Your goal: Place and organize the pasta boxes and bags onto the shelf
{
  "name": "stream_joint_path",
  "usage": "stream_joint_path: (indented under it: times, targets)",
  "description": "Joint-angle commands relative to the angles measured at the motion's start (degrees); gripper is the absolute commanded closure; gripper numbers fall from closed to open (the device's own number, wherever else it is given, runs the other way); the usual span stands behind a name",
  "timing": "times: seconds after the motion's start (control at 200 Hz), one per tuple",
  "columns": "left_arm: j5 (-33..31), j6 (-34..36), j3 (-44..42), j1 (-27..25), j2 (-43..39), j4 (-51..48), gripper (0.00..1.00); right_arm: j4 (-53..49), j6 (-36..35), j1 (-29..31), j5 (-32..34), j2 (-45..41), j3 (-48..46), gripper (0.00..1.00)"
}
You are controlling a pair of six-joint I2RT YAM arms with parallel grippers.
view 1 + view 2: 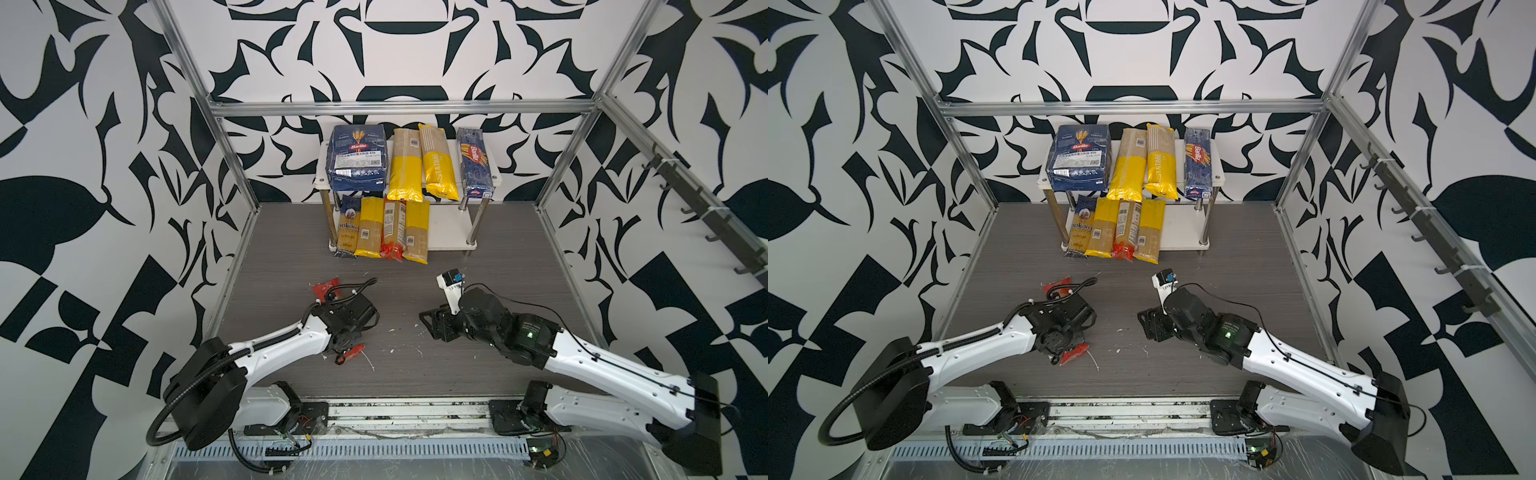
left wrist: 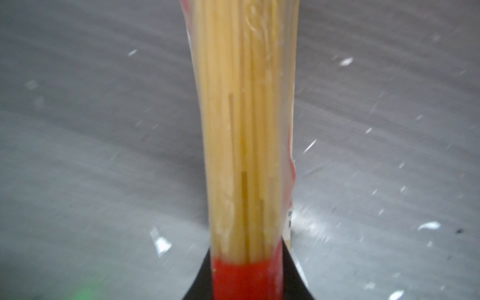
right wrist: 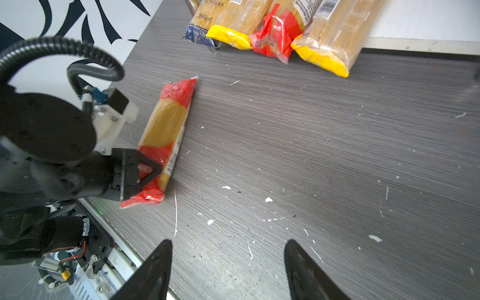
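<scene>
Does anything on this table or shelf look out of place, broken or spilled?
Yes. White crumbs and a loose spaghetti strand lie on the table, so some pasta seems broken. The four bags on the lower board stick out over its front edge. One red-ended bag is not shelved yet.

Grey table (image 1: 498, 291), shelf (image 1: 451, 232) at back, red-ended spaghetti bag (image 3: 166, 124), white flecks (image 3: 268, 199)

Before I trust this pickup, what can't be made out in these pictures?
Red-and-clear spaghetti bag: middle hidden under the left arm's wrist in both top views.
Left pincer: only one finger shows in the right wrist view; the other is behind wrist and bag.
That bag's print: blurred in the left wrist view.
Four lower-tier bags: rear ends hidden under the shelf's upper board in both top views.
</scene>
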Motion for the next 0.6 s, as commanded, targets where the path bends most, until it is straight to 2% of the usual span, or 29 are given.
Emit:
stream_joint_path:
  times: [0.0,0.225,0.27,0.465,0.595]
  targets:
    - [-1.87,-2.49,0.75,-0.75,-4.03,-9.85,1.0,-1.58,0.57,-0.35,1.88,-2.11,-0.34,0.29]
    - [-4.51,1.04,6.95,-3.97,-6.93,-13.42,1.0,-3.82,1.5,-0.57,4.0,-4.6,-0.8,0.29]
    - [-5.55,1.67,8.85,-5.11,-6.5,-14.37,1.0,-3.86,1.78,-0.66,6.04,-5.02,-0.86,0.29]
    - [-11.61,3.53,17.19,-11.09,-3.65,-17.55,1.0,-5.32,2.38,-0.97,7.72,-6.34,-0.83,0.29]
    - [-13.18,5.43,21.93,-13.33,-1.17,-17.55,1.0,-7.11,2.49,-1.06,9.38,-8.21,-0.43,0.29]
